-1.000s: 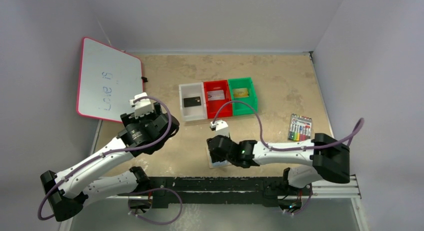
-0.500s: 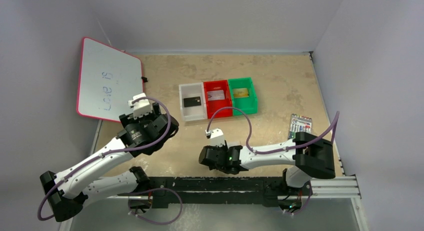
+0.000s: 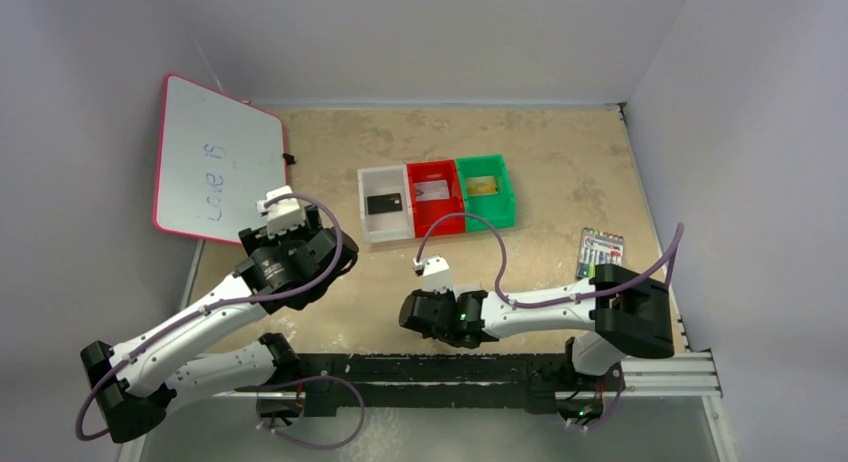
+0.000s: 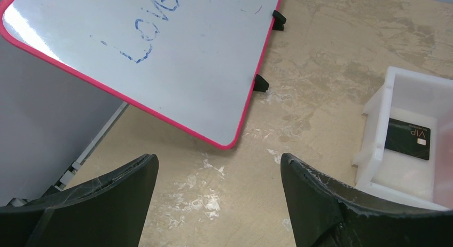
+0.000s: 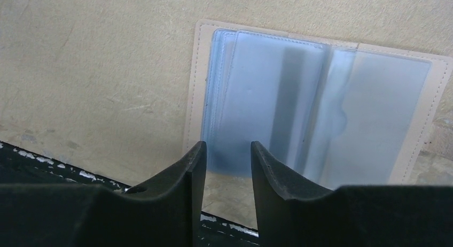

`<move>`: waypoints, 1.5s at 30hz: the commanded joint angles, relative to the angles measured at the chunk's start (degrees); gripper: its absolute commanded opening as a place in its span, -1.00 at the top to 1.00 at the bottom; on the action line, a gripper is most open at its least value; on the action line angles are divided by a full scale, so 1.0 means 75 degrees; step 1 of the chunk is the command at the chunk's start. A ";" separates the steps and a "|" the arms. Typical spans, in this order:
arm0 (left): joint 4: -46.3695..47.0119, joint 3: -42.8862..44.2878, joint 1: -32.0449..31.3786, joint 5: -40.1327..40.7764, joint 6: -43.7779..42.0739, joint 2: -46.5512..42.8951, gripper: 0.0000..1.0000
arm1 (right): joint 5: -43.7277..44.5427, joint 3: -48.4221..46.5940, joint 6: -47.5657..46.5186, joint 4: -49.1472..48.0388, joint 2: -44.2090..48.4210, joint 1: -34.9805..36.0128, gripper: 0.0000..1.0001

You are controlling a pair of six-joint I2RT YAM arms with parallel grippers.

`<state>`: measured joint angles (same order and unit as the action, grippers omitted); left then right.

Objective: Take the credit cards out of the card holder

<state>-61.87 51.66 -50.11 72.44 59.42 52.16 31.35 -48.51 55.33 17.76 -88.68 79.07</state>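
Card holder (image 5: 195, 86) lies open and flat on the table (image 3: 560, 162), close to its near edge, beneath the right gripper (image 5: 228, 146). A pale card with a dark stripe (image 5: 283, 97) sits inside its left sleeve. The right jaws stand narrowly parted over the sleeve's near edge, gripping nothing visible. Black card (image 4: 407, 138) lies in the white bin (image 4: 374, 105), silvery card (image 3: 431, 190) in the red bin (image 3: 447, 219), gold card (image 3: 482, 186) in the green bin (image 3: 508, 197). Left gripper (image 4: 219, 159) hangs wide open and empty beside the whiteboard (image 4: 176, 60).

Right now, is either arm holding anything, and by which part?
Nothing is held. Left fingers are wide open; right fingers stand slightly apart at the card holder's near edge.
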 commanded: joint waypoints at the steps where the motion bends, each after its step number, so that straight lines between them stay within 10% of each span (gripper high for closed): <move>1: -0.0036 0.0273 0.0025 0.0278 0.0093 0.0018 -0.69 | 0.0234 0.0061 0.0314 0.0250 -0.0127 0.0003 0.23; 9: -0.0025 0.0282 0.0026 0.0278 0.0081 0.0050 -0.69 | 0.0083 0.0146 0.0331 0.0032 -0.0467 -0.0017 0.34; 18: -0.0024 0.0266 0.0025 0.0278 0.0078 0.0066 -0.68 | 0.0041 0.0241 0.0170 -0.0217 -0.0117 -0.0231 1.00; 45: -0.0010 0.0313 0.0025 0.0232 0.0010 0.0354 -0.68 | 0.0169 0.2676 0.2283 -0.0300 0.3427 -0.1495 0.79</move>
<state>-61.89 51.66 -50.11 72.44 59.40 54.52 29.15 -30.48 65.47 12.58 -66.04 68.05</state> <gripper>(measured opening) 0.845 0.083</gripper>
